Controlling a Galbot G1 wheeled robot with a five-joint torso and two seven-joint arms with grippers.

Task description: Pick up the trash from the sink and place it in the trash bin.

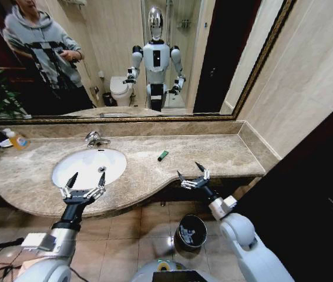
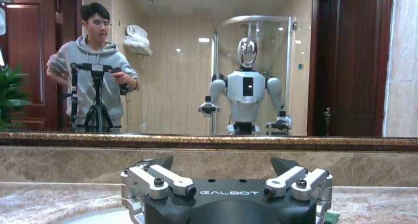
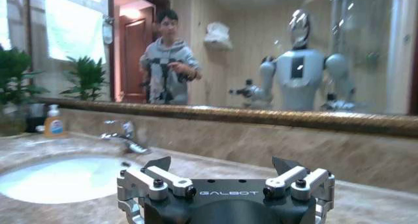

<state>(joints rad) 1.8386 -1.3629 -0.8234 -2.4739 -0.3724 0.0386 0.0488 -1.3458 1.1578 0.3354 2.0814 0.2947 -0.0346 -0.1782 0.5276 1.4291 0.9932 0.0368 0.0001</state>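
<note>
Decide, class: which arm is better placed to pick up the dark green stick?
Right, probably. The right gripper hangs open at the counter edge nearer the green stick; the left gripper, also open, hovers at the sink.

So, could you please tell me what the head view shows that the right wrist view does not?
The head view alone shows the short dark green stick lying on the marble counter right of the sink, the trash bin on the floor below the counter edge, and the open, empty left claw over the sink's front rim.

Both views show the potted plant reflected in the mirror.

Both show the sink, the faucet, the orange-liquid bottle and the open, empty right claw.
</note>
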